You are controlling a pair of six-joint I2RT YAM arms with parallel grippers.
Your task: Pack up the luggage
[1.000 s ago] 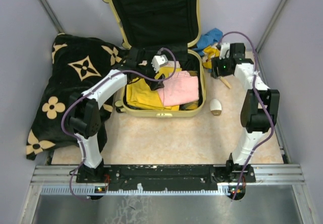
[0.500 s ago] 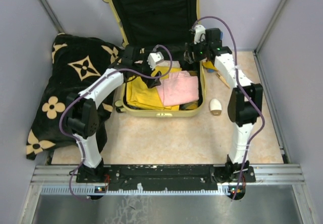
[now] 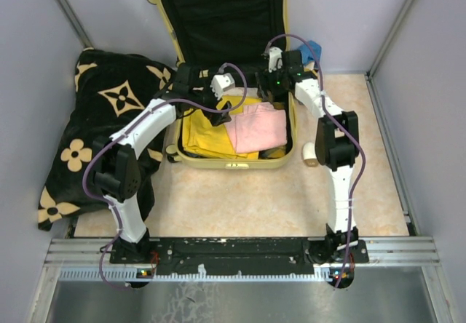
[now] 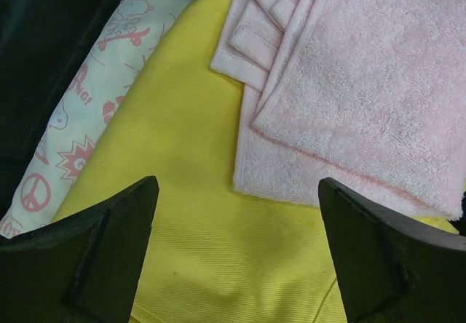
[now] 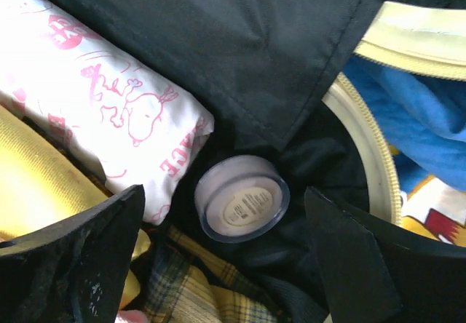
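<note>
The luggage [image 3: 204, 159] lies open at the far middle of the bench [image 3: 240, 206]. Its lid stands up against the back wall and shows the black lining [image 3: 222, 25]. On the left of it, a black blanket with tan flowers [image 3: 95, 134] lies heaped against the side wall. Inside the lower shell there is a yellow cloth [image 4: 189, 206], and a folded pink towel [image 4: 364, 97] rests on top of its right part. Along the far edge of the yellow cloth lies a soft white pack with pink cartoon prints [image 4: 87, 119]. The left hand [image 4: 237, 192] hangs over the yellow cloth just beside the towel's edge. It is released, with its fingers [image 4: 109, 257] spread wide and nothing between them. The right hand [image 5: 224, 196] is over the far right corner of the lower shell, and it is also released and grasps nothing. Below it, a small round jar [image 5: 242, 199] with a clear wall and a white label on top lies on the black fabric. The jar is just beside the end of the printed pack and is apart from both fingers. A piece of plaid cloth [image 5: 204, 294] shows near the jar, at the lower edge of the right wrist view. Outside the pale-yellow rim, to the right, a blue cloth [image 5: 422, 112] lies on the bench. A small white egg-shaped thing [image 3: 309, 153] sits near the right front corner of the luggage, partly hidden by the right arm.
</note>
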